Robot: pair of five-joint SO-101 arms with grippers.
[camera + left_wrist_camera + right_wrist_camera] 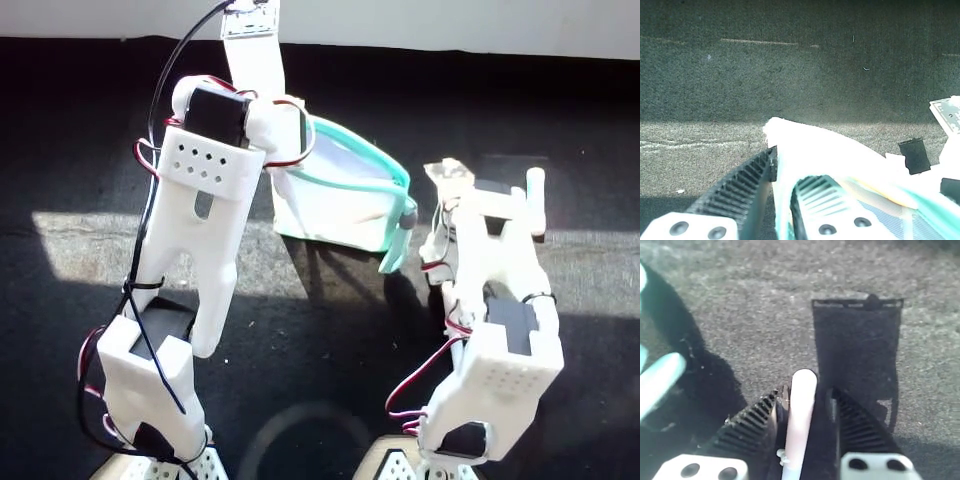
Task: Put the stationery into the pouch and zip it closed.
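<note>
The pouch (340, 205) lies toward the far edge of the tabletop (90, 250), about midway along it, with its teal zip (365, 160) undone and the mouth gaping. The left tool (785, 175) pinches the pouch's rim at one end, fabric caught between its fingers, most likely to hold the mouth up and steady as a target. Near the pouch's other end, the right tool (805, 396) is pressed onto a white pen (801, 415), with the rounded tip pointing out past the fingertips. That grip suits sliding it in end first. Zipping cannot sensibly start until the pen is inside.
</note>
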